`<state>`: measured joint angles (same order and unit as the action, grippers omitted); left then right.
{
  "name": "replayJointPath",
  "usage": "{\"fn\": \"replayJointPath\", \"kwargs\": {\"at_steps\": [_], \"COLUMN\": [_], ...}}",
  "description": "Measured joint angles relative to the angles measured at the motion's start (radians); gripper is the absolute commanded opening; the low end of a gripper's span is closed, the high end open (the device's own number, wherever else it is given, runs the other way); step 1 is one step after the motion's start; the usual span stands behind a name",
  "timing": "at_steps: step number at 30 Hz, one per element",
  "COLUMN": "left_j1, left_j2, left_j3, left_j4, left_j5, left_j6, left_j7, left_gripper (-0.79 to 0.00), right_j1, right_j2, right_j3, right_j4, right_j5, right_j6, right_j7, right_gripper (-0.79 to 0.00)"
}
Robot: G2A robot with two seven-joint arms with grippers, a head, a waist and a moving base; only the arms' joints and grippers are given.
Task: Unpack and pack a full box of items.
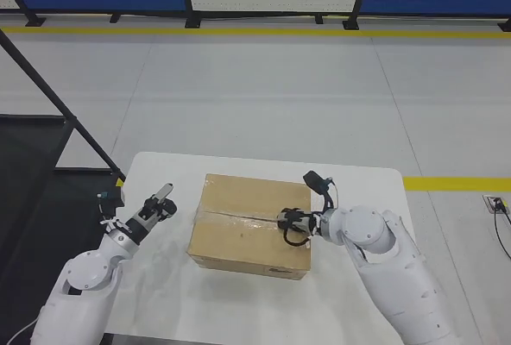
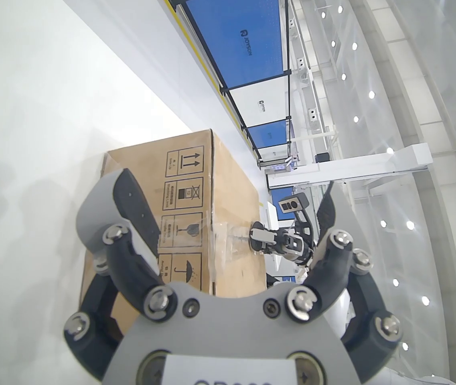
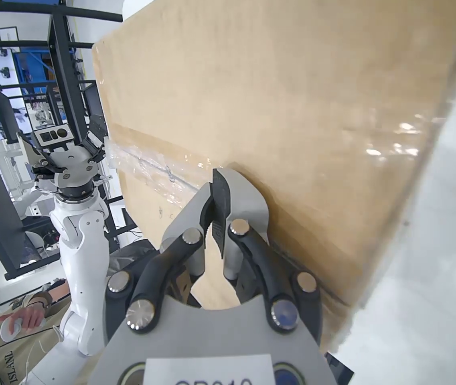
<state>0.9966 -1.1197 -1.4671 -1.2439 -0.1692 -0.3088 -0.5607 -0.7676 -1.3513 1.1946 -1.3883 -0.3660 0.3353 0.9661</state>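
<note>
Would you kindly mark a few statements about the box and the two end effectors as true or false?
1. The cardboard box is closed, with clear tape along its top seam. True.
2. The left end effector is clamped on the box's side. False: it is open and hangs beside the box, apart from it.
3. The right end effector is shut and sits at the taped seam on the box's top. True.
4. The box stands on the floor. False: it stands on the white table.
</note>
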Motion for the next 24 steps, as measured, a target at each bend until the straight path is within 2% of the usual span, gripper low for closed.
{"fn": "replayJointPath", "kwargs": {"at_steps": [11,13,16,17,18,21,22,24], "left_j1": [0.003,0.004,0.01,0.013,0.016,0.027,0.029,0.029], "left_j2": [0.006,0.008,0.013,0.014,0.016,0.022,0.023,0.023], "left_j3": [-0.018,-0.027,-0.045,-0.051,-0.057,-0.075,-0.077,-0.077], "left_j4": [-0.005,-0.008,-0.019,-0.024,-0.031,-0.058,-0.062,-0.063], "left_j5": [0.002,-0.001,-0.006,-0.008,-0.01,-0.008,-0.005,-0.005], "left_j6": [-0.004,-0.005,-0.003,0.0,0.004,0.019,0.022,0.022], "left_j7": [-0.016,-0.024,-0.038,-0.043,-0.049,-0.073,-0.076,-0.077], "left_gripper": [0.0,0.0,0.0,0.0,0.0,0.0,0.0,0.0], "right_j1": [-0.168,-0.205,-0.269,-0.29,-0.311,-0.386,-0.411,-0.416], "right_j2": [0.039,0.044,0.051,0.053,0.055,0.06,0.061,0.061], "right_j3": [0.173,0.206,0.261,0.279,0.297,0.35,0.363,0.365], "right_j4": [-0.178,-0.212,-0.265,-0.282,-0.3,-0.364,-0.382,-0.386], "right_j5": [0.057,0.077,0.116,0.129,0.14,0.165,0.173,0.174], "right_j6": [-0.025,-0.048,-0.083,-0.092,-0.101,-0.131,-0.14,-0.142], "right_j7": [-0.046,-0.077,-0.128,-0.142,-0.158,-0.219,-0.235,-0.238], "right_gripper": [-0.785,-0.73,-0.699,-0.514,-0.015,0.0,-0.458,-0.351]}}
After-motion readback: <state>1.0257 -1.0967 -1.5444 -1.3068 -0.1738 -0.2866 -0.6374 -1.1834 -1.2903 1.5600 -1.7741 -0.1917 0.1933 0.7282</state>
